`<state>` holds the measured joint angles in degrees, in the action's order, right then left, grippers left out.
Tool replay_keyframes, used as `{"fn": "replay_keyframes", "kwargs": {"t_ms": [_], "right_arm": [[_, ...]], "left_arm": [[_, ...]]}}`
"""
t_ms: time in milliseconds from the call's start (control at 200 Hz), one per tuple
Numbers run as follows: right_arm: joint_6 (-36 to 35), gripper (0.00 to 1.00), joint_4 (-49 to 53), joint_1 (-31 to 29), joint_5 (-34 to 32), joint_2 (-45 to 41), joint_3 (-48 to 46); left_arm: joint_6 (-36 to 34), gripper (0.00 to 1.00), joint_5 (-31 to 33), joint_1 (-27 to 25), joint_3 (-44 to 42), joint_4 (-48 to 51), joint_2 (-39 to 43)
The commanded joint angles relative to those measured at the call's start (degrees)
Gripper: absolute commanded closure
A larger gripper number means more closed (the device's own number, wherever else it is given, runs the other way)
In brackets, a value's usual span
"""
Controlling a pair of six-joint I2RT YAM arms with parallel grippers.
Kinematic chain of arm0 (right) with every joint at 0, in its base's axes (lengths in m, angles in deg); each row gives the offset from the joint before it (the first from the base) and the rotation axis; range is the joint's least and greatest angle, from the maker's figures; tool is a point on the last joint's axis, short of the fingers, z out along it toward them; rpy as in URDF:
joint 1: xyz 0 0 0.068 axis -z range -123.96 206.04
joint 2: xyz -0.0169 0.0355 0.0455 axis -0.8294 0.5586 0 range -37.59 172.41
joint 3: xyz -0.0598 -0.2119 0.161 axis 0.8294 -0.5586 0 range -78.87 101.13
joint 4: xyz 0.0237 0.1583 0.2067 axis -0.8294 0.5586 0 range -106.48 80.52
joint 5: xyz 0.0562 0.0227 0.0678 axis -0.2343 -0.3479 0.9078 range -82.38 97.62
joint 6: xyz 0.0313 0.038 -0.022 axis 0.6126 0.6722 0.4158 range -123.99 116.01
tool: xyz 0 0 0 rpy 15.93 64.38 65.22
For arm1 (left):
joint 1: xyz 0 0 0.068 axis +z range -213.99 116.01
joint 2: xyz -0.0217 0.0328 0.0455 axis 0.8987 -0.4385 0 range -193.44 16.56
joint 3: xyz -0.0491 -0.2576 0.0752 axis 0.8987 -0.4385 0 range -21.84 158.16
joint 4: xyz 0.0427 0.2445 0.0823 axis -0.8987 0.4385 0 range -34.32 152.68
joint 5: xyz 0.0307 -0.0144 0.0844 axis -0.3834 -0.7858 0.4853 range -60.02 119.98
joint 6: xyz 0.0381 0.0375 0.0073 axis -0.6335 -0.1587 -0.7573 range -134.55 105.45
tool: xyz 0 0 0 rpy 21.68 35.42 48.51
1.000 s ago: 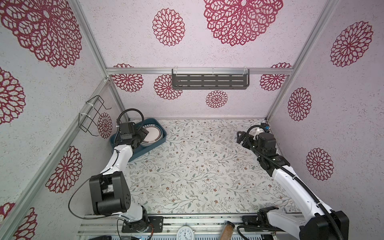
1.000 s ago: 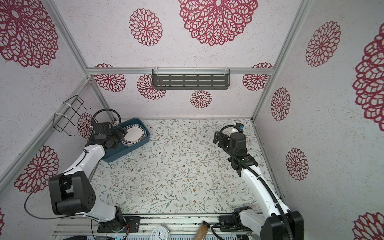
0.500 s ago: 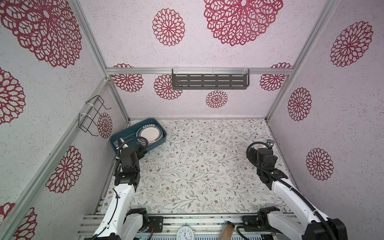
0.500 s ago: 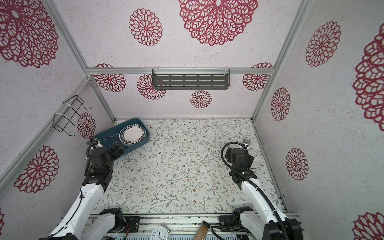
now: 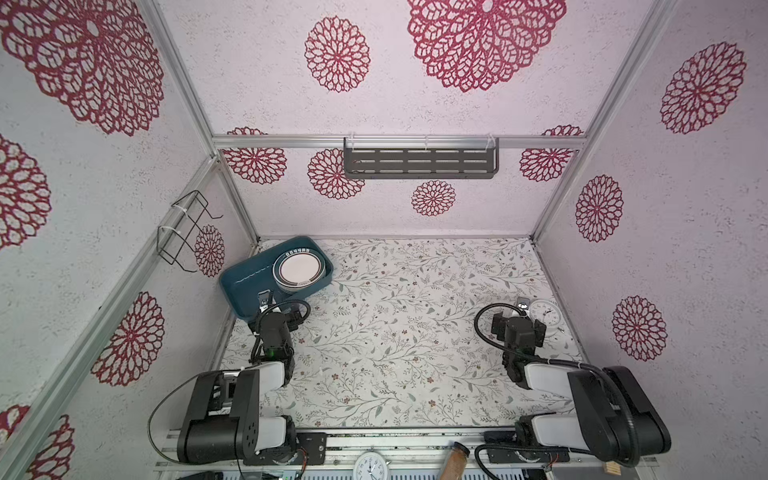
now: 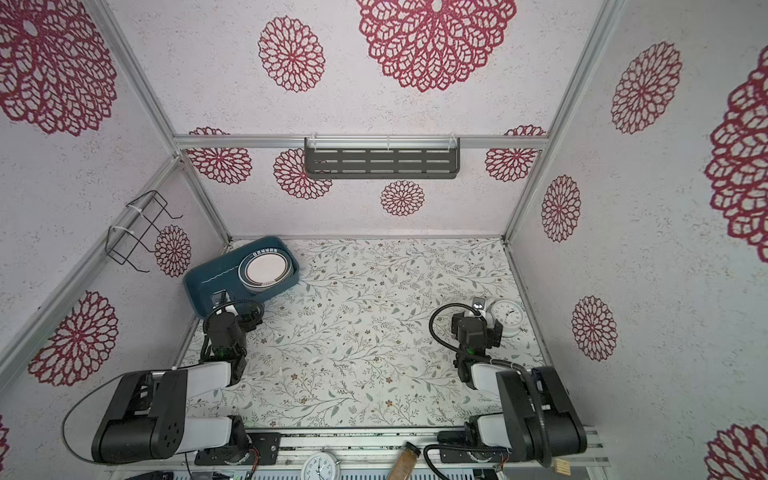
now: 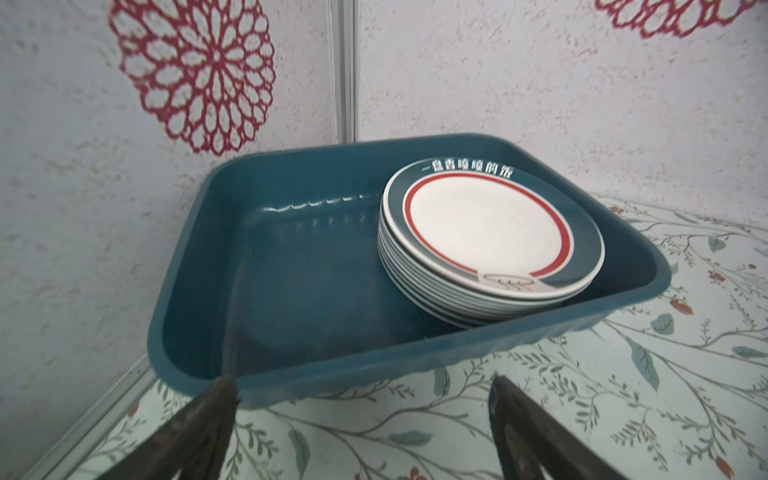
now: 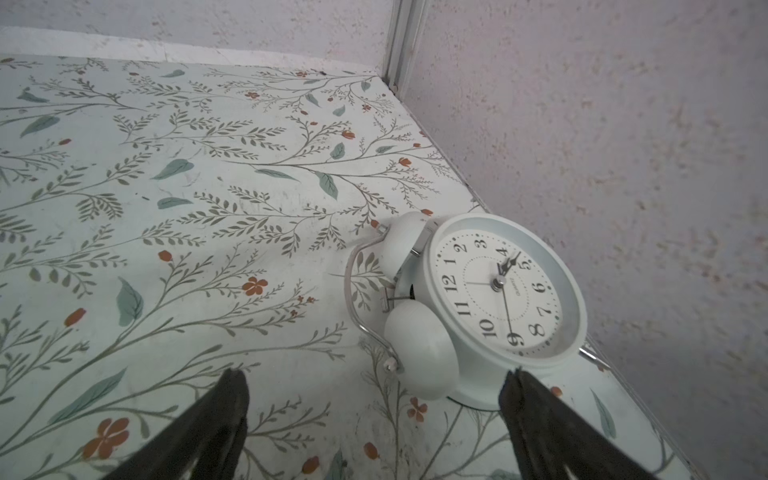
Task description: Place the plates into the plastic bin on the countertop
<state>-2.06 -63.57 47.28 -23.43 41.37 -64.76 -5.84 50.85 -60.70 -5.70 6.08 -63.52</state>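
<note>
One stack of plates (image 7: 486, 232) in the plastic bin (image 7: 316, 374) (teal-rimmed).

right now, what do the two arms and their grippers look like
The left arm and right arm have boxy black joint housings and white rounded links. A black cable loops at each wrist. The left gripper and right gripper have dark tapered fingers.
</note>
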Motion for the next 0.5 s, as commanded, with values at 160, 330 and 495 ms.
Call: {"fn": "replay_keyframes", "kwargs": {"t_ms": [160, 330, 495], "right_arm": [[-1.7, 0.01, -18.4, 3.6, 10.6, 6.2, 1.3], [-0.1, 0.01, -23.3, 5.8, 12.4, 9.9, 0.3], [1.1, 0.01, -21.6, 7.1, 14.5, 9.5, 0.6]], "left_arm": [[-2.9, 0.03, -2.4, 0.6, -0.7, -18.6, -9.5], [0.2, 0.03, -3.8, 3.2, 7.7, -2.0, -8.9], [0.2, 0.03, -4.2, 3.1, 8.1, -1.5, -9.6]]}}
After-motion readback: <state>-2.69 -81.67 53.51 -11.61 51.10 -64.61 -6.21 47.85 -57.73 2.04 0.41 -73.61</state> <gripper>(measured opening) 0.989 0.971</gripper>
